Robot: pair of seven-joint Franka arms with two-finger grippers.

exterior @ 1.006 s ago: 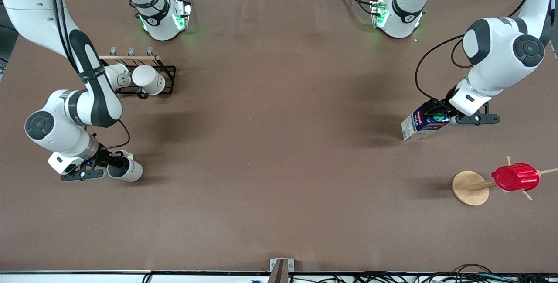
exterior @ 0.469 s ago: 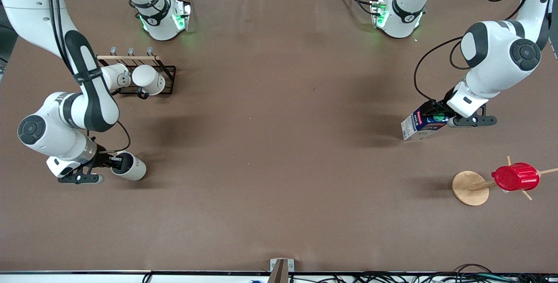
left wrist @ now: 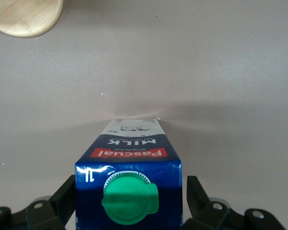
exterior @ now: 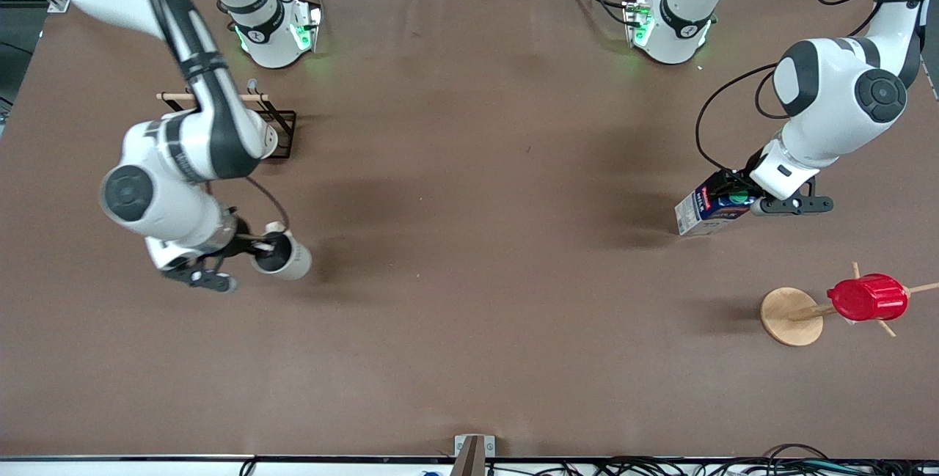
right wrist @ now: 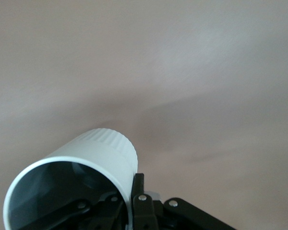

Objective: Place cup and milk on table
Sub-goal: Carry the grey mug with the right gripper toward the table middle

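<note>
My right gripper (exterior: 258,250) is shut on the rim of the cup (exterior: 287,262), one finger inside and one outside. It holds the cup upright above the table (exterior: 469,315), toward the right arm's end. In the right wrist view the cup (right wrist: 93,155) shows its dark inside, pinched by the gripper (right wrist: 132,199). My left gripper (exterior: 742,196) is open around the top of the milk (exterior: 706,210), whose base is at the table. In the left wrist view the milk (left wrist: 129,160) shows its green cap between my fingers (left wrist: 194,194).
A black wire rack (exterior: 285,127) with a wooden bar stands near the right arm's base, partly hidden by that arm. A wooden peg stand (exterior: 791,316) carrying a red ribbed cup (exterior: 867,298) stands nearer the camera than the milk; its base (left wrist: 24,17) shows in the left wrist view.
My right gripper has carried the cup toward the middle of the table and a little farther from the camera. The left gripper and the milk have hardly moved.
</note>
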